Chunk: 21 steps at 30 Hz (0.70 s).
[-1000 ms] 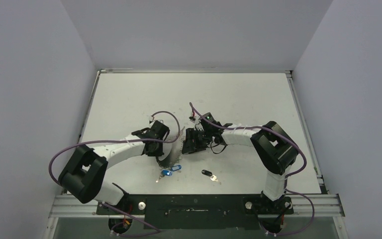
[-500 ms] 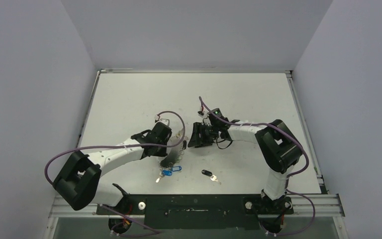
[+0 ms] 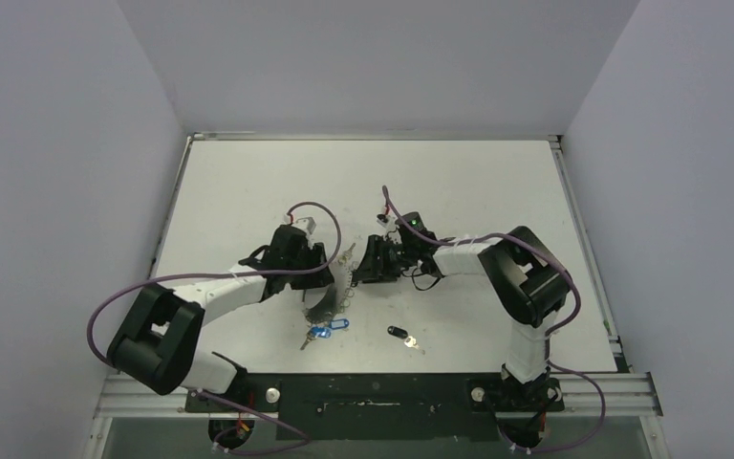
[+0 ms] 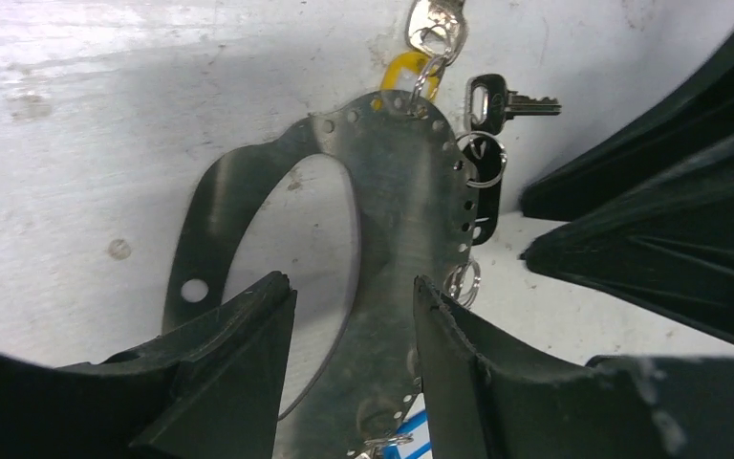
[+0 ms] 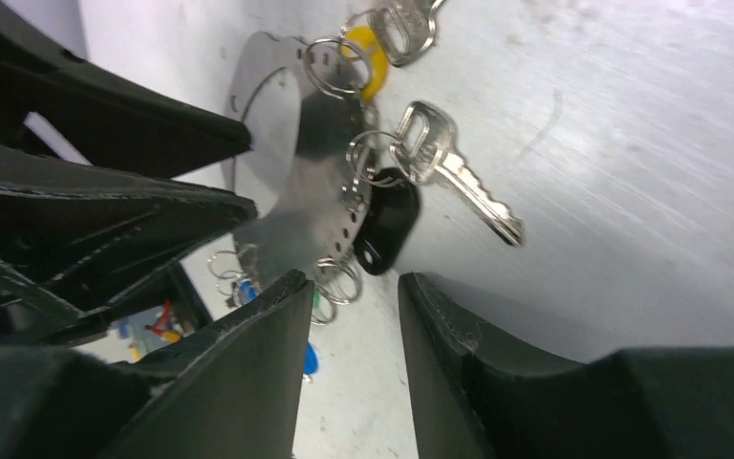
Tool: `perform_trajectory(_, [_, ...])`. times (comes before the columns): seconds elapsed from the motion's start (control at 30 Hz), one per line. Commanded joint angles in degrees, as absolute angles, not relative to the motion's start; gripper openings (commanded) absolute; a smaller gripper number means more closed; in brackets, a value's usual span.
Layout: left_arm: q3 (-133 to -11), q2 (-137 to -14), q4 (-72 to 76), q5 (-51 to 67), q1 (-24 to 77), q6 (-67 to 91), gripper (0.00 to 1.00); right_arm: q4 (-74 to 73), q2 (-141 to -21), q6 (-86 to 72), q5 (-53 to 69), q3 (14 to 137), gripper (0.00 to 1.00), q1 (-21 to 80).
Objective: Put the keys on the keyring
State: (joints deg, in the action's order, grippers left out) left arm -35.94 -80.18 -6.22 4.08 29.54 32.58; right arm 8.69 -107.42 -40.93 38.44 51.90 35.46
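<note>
At the middle of the table (image 3: 248, 182), we are seeing the keyring (image 3: 323, 304) from above only as a dark, tilted shape under the left wrist. A blue tag (image 3: 331, 328) is showing at its near end, and a loose black-headed key (image 3: 401, 335) is lying apart to the right, nearer the bases.

The left wrist camera is giving us what the overhead view is hiding. The keyring is a flat silvery plate with a large oval opening and a row of small holes along one edge, with small split rings hanging from those holes. A yellow-headed key (image 4: 403, 69) is sitting at the far tip and a black tag (image 4: 485, 191) is lying along the right edge. The right wrist camera is showing us the plate from the opposite side, and there a silver key (image 5: 449, 163) is lying on the table beside the black tag.

The left fingers (image 4: 220, 363) are standing moderately apart with the plate's band filling the gap between them, but they are opening, not clamped on its edges. The right fingers (image 5: 248, 363) are leaving a narrow gap with only bare table in it, holding nothing, near the ringed edge.

The left arm is reaching in from its bent elbow at the lower left and the right arm is folding back leftward. Their wrists are facing each other across the keyring.
</note>
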Motion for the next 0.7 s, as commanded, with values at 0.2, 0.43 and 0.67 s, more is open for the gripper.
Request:
perform_trajectory(0.2, [-31.0, -87.3, 15.3, 19.7, 25.4, 40.2, 0.46, 17.8, -117.0, -48.2, 36.3, 50.5, 0.27, 36.6])
perform_trajectory(0.43, [-27.0, -89.4, 30.3, 23.8, 25.1, 47.5, 0.41, 22.6, -117.7, -51.0, 38.0, 50.4, 0.20, 36.1])
perform_trajectory(0.67, [-25.0, -88.6, 35.2, 24.3, 24.6, 50.2, 0.37, 35.3, -116.9, -58.7, 40.7, 48.3, 0.19, 35.4])
